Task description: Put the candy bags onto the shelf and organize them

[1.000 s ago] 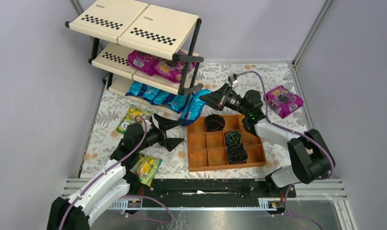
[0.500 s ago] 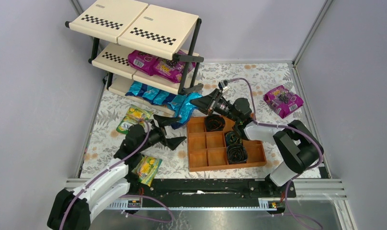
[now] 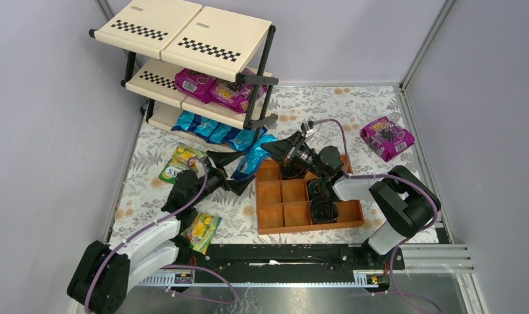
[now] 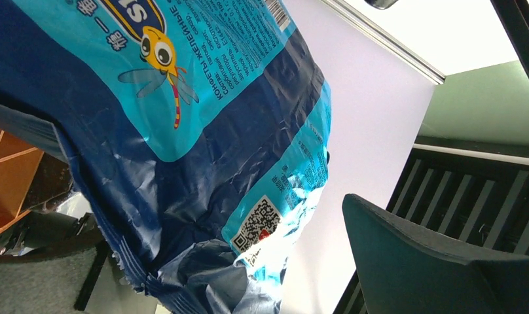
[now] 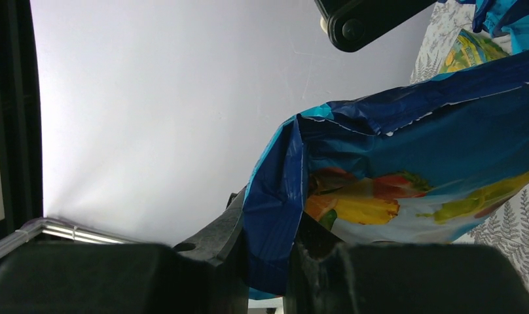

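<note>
The shelf stands at the back left, with magenta candy bags on its middle tier and blue ones on the bottom tier. My right gripper is shut on one end of a blue candy bag, and the pinched edge shows between its fingers. My left gripper is open, its jaws on either side of the bag's other end. That blue bag fills the left wrist view beside one finger. Two green-yellow bags lie on the mat. A magenta bag lies at the right.
An orange-brown compartment tray holding dark coiled rolls sits right of centre, just under the right arm. The grey enclosure walls close in on both sides. A floral mat covers the table.
The right gripper has carried the blue bag left and down, toward the left gripper. The left gripper has shifted up and back, so its open jaws now flank the bag's lower end.
</note>
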Tool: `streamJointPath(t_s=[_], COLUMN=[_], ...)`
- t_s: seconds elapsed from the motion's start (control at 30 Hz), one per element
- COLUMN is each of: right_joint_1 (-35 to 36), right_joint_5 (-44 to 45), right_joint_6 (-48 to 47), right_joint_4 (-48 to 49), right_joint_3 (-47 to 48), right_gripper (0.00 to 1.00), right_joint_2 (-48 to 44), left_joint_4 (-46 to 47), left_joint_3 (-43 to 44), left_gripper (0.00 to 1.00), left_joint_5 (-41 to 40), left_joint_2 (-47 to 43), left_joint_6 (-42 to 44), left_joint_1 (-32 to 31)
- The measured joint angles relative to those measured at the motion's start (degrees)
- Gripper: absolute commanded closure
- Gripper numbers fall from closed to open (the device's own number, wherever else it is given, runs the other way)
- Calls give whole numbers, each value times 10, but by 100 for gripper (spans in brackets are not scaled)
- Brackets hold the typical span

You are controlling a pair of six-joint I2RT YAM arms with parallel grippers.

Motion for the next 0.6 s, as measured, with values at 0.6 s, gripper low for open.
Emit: streamJointPath(t_s=[0.6], right_joint_1=[29], right_joint_5=[33], right_joint_6=[4], right_joint_4=[7], right_joint_3=[1], right_gripper=[100], right_joint_2=[1], left_joint_4=[94], left_joint_3=[1], left_gripper=[21], left_joint_5=[-3], left_joint_2=[92], left_joint_6=[-7], left_joint_1=[0])
